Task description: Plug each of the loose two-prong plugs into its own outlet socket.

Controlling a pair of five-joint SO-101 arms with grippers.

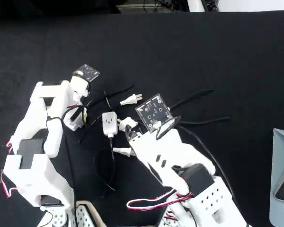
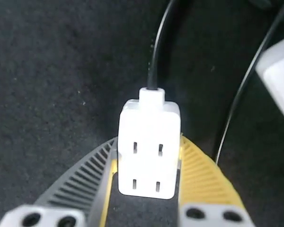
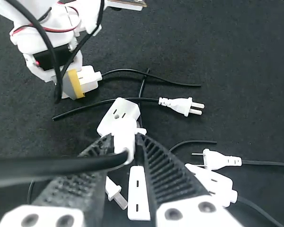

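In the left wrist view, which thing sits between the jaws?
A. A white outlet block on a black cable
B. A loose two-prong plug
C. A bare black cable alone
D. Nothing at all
A: the outlet block, white with four slots on its face, sits between the jaws, one on each side of it, and a black cable leaves its far end.

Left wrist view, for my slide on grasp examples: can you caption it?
Left gripper clamps a white outlet socket by its sides, black cord trailing over the dark table.
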